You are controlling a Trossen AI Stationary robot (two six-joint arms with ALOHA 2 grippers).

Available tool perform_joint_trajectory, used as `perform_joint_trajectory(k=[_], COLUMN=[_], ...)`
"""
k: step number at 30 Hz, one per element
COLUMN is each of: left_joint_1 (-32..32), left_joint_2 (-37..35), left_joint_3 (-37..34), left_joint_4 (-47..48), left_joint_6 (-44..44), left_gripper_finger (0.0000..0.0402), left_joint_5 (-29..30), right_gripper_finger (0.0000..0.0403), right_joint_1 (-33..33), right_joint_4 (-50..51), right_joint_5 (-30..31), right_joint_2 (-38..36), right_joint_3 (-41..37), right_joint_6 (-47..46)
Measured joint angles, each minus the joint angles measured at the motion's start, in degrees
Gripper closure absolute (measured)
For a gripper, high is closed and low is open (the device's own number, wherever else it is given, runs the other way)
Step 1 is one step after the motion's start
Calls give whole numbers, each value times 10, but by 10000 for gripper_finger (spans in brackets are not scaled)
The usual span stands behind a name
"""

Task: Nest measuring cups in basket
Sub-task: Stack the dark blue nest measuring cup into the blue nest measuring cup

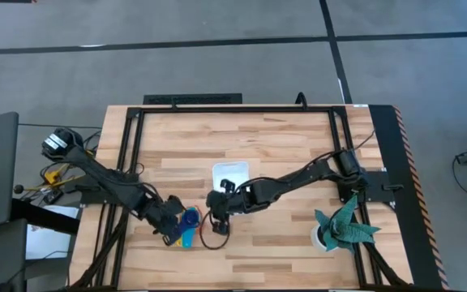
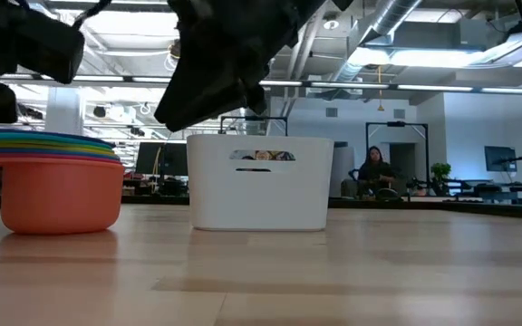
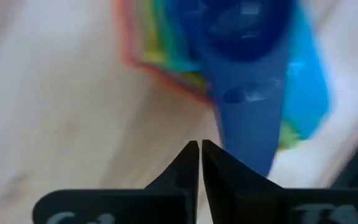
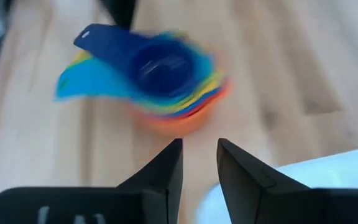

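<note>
1. The measuring cups (image 4: 166,81) are already nested into one stack, dark blue cup on top and orange at the bottom. That part looks done.
2. The stack stands on the counter (image 1: 282,138), to the left of the basket (image 2: 259,181) and apart from it in the low view. Moving it into the basket looks like the step that is left.
3. The left claw (image 3: 200,149) is pinched shut and empty, just beside the stack's handles.
4. The right claw (image 4: 199,152) sits between stack and basket, its jaws narrowly apart and holding nothing.
5. Hard to make out: both wrist views are smeared, so I cannot count the seven cups. In the high view the arms cover the edge of the stack and part of the basket, and the basket's inside is not shown clearly.
</note>
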State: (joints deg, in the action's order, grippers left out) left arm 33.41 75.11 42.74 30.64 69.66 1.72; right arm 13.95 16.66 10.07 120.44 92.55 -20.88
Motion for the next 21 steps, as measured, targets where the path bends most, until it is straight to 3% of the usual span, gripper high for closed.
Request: perform_joint_trajectory(k=[2, 8, 15, 21], left_joint_1=[5, 9, 11, 25], left_joint_2=[12, 35, 35, 35], left_joint_3=[0, 0, 0, 0], left_joint_4=[-41, -115, -103, -44], left_joint_6=[-1, -2, -2, -3], left_gripper_finger=[395, 395, 395, 401], left_joint_5=[-9, -32, -44, -20], right_gripper_finger=[282, 282, 282, 282], right_joint_1=[8, 40, 47, 37], right_joint_4=[8, -9, -76, -102], right_joint_5=[-29, -32, -31, -26], right_joint_2=[0, 20, 29, 53], right_joint_3=[0, -3, -2, -3], right_joint_6=[23, 44, 37, -72])
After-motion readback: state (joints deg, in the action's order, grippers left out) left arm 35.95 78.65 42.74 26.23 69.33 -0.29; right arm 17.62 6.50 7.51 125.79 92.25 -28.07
